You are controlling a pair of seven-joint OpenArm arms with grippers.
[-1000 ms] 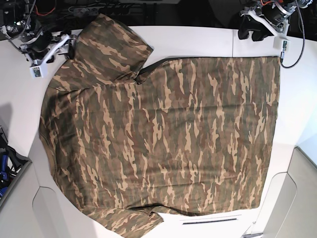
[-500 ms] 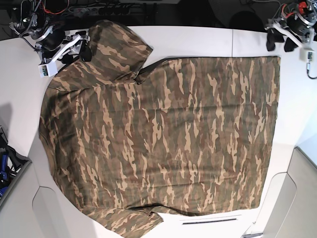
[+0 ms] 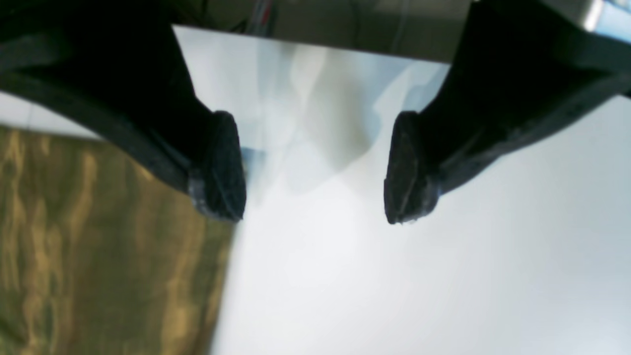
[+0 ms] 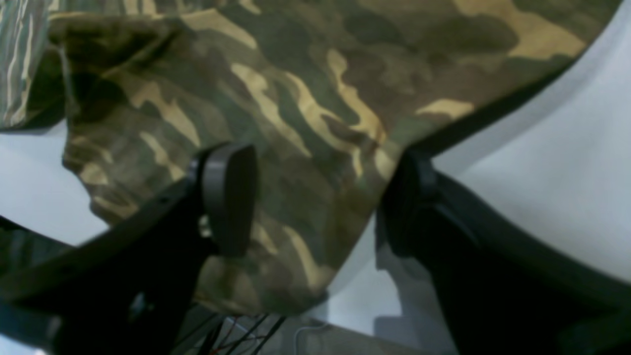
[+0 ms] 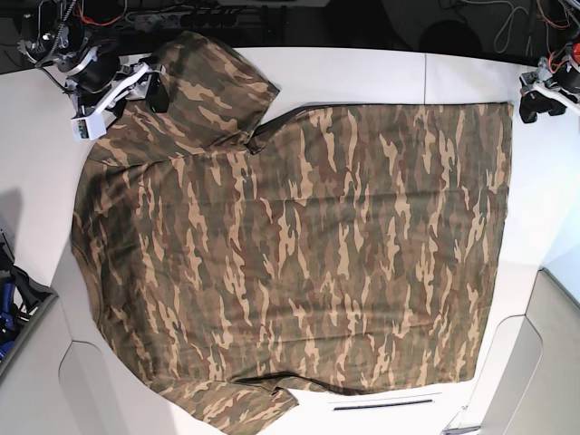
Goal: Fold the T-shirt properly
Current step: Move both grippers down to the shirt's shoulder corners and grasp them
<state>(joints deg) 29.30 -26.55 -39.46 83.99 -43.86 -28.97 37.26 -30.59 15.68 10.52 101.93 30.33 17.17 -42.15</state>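
Observation:
The camouflage T-shirt (image 5: 299,245) lies spread flat on the white table (image 5: 362,77), one sleeve (image 5: 213,77) at the back left and another (image 5: 240,403) at the front. My right gripper (image 5: 152,83) is at the back-left sleeve. In the right wrist view this gripper (image 4: 315,207) is open, its fingers (image 4: 229,197) on either side of the sleeve's edge (image 4: 296,148). My left gripper (image 5: 533,101) hovers just off the shirt's back-right corner. In the left wrist view it (image 3: 313,192) is open over bare table, with the shirt's hem (image 3: 98,246) at the left.
A dark bin (image 5: 14,299) holding blue items sits off the table's left edge. Cables and a power strip (image 5: 181,14) run behind the back edge. A narrow slot (image 5: 381,404) marks the table's front. The table drops away at the right front (image 5: 553,362).
My left gripper has swung right and forward to the shirt's back-right corner and opened a bit wider. My right gripper has moved right onto the back-left sleeve. The shirt lies as before.

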